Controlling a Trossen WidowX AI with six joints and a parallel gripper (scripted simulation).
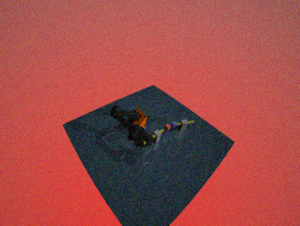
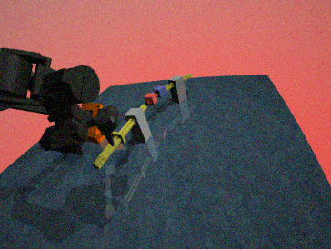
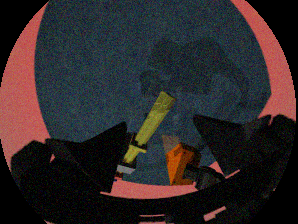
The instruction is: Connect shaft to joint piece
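The yellow second shaft [image 1: 161, 130] [image 2: 105, 156] [image 3: 152, 120] runs through the near grey block [image 1: 158, 134] [image 2: 139, 116] [image 3: 126, 169]; its collar [image 2: 119, 136] [image 3: 137, 146] is on the near side of that block. A red piece [image 1: 167, 126] [image 2: 150, 98] lies between this shaft's far end and a blue piece [image 1: 174, 124] [image 2: 160, 91] on the first shaft [image 1: 191, 122] [image 2: 188, 76]. The far grey block [image 1: 184, 123] [image 2: 178, 85] bears the first shaft. I cannot tell how the joint's opening points. My gripper [image 1: 146, 144] [image 2: 96, 149] [image 3: 160, 121] is open at the second shaft's near end, gripping nothing.
An orange piece [image 1: 142, 118] [image 2: 93, 133] [image 3: 184, 164] stands beside the near half of the second shaft, close to my fingers. The dark blue table top [image 1: 165, 177] [image 2: 227, 182] [image 3: 90, 65] shows shadows and faint reflections.
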